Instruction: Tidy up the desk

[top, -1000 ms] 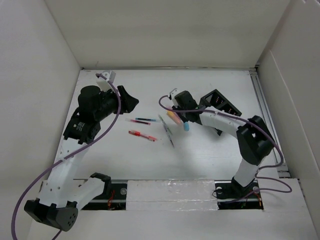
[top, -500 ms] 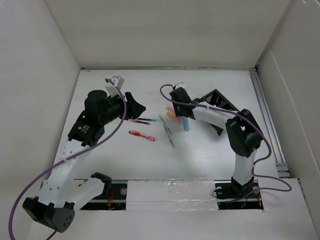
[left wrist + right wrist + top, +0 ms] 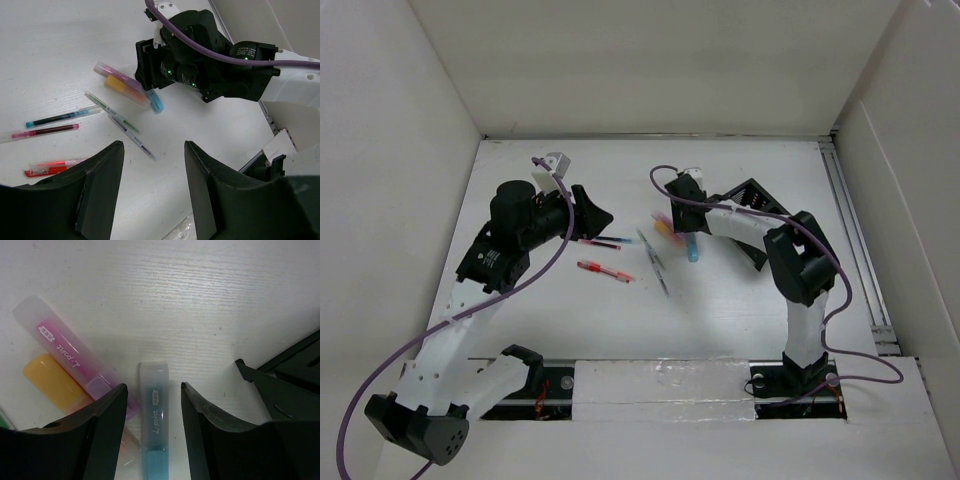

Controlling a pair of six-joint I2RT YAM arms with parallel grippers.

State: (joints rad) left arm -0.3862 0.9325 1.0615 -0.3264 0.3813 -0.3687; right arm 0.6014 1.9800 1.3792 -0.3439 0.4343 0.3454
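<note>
So the big flat white desk (image 3: 720, 300) fills the whole floor of the overhead view, with white walls at 9, 12 and 3 o'clock and a metal rail (image 3: 847, 225) running along the 3 o'clock edge.

The right gripper (image 3: 152, 390) is pointing down at a translucent blue highlighter (image 3: 153, 410). Its jaws sit fairly narrow on either side of the cap end, with a sliver of desk showing on both sides, so it's not gripping anything. Just at 9 o'clock of the blue one are a translucent pink highlighter (image 3: 65, 347) and a stubby orange highlighter (image 3: 50, 385), lying side by side and touching. The black slotted pen-holder box (image 3: 757, 197) is at 3 o'clock of that bunch.

The left gripper (image 3: 152, 147) hovers over at the 9 o'clock side, jaws about half open and empty. Below it there's a scatter of thin pens: a teal pen (image 3: 62, 118), a dark pink pen (image 3: 45, 131), a red pen (image 3: 50, 167), a green pen (image 3: 112, 112) and a purple pen (image 3: 132, 139).
</note>
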